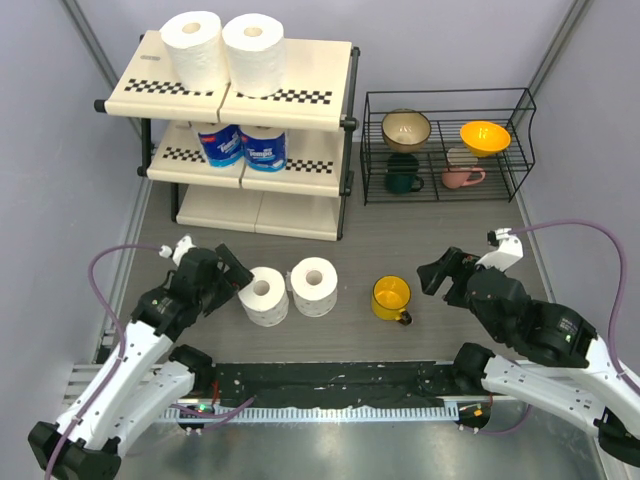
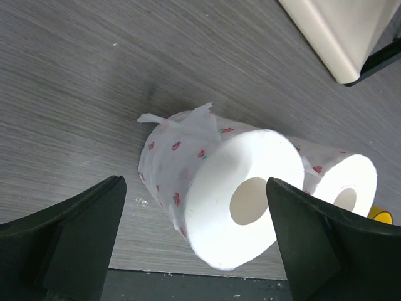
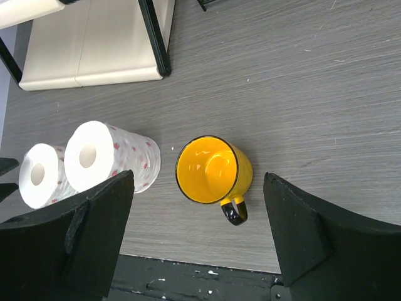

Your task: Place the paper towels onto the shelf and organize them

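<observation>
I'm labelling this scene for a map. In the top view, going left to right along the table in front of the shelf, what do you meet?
left gripper → first white roll → second white roll → yellow mug → right gripper

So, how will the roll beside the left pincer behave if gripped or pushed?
The roll nearest the left pincer looks soft with a hollow core, so a firm squeeze would probably dent it. It stands on end; a push likely slides or tips it, and tipped it could roll. Its loose torn edge may flap.
</observation>
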